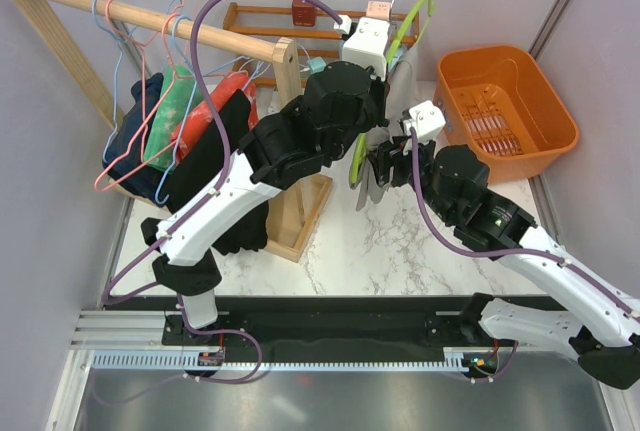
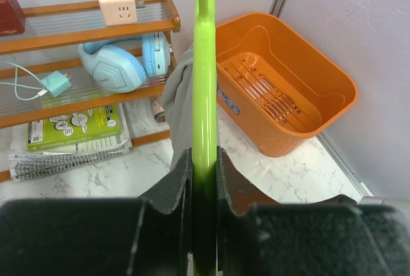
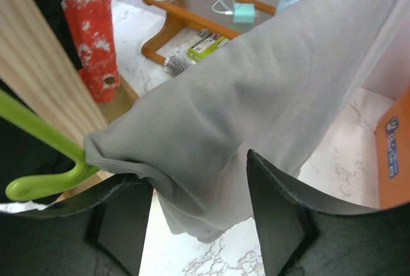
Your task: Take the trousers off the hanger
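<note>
Hanger in left gripper, trousers inside right gripper

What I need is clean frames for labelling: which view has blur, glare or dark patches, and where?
Top external view: evenly lit and sharp, no harsh shadows. Left wrist view: the left end effector is a dark, soft-focus mass near the lens; a glossy highlight runs along the hanger. Right wrist view: the trousers are sharp, the right end effector nearly black, detail lost.

White marble-patterned table carries an orange plastic basket, a wooden clothes-rail base and, seemingly, a low wooden shelf.
</note>
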`<state>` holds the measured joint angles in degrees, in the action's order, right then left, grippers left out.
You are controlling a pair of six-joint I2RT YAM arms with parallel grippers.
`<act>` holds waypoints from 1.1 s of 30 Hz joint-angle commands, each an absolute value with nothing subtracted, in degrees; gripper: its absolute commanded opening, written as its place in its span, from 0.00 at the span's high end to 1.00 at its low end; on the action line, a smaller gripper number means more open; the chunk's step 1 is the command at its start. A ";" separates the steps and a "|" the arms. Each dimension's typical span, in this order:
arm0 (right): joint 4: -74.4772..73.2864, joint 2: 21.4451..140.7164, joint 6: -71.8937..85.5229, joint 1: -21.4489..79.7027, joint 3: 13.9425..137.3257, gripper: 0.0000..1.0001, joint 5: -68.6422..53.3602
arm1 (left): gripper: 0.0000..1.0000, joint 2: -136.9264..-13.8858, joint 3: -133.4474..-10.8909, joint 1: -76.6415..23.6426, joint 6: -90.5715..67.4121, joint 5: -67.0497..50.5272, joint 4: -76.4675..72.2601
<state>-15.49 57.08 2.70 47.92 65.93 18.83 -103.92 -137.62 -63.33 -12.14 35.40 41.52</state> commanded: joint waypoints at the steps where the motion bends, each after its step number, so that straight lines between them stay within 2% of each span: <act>1: -9.33 56.34 2.02 49.13 66.27 0.35 26.18 | 0.98 -101.34 -140.71 -63.02 -14.85 34.98 35.51; 9: -5.80 56.87 1.76 50.62 64.60 0.37 28.74 | 0.98 -102.04 -141.41 -62.49 -17.40 34.89 35.51; 14: -4.92 56.16 1.84 51.33 63.11 0.27 30.23 | 0.98 -101.87 -141.15 -61.09 -20.74 34.11 35.68; 19: -3.60 56.51 1.67 52.99 62.58 0.26 31.54 | 0.98 -101.95 -141.15 -59.77 -24.51 31.64 37.35; 24: -1.41 57.39 1.67 53.17 63.19 0.37 38.57 | 0.98 -101.87 -140.98 -59.15 -25.31 30.94 38.58; 33: 2.20 59.50 1.23 53.09 65.39 0.44 40.25 | 0.98 -101.78 -140.98 -58.89 -26.89 29.97 39.20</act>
<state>-2.35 58.98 1.67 53.04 62.46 37.65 -103.92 -138.19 -58.87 -23.40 30.92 44.23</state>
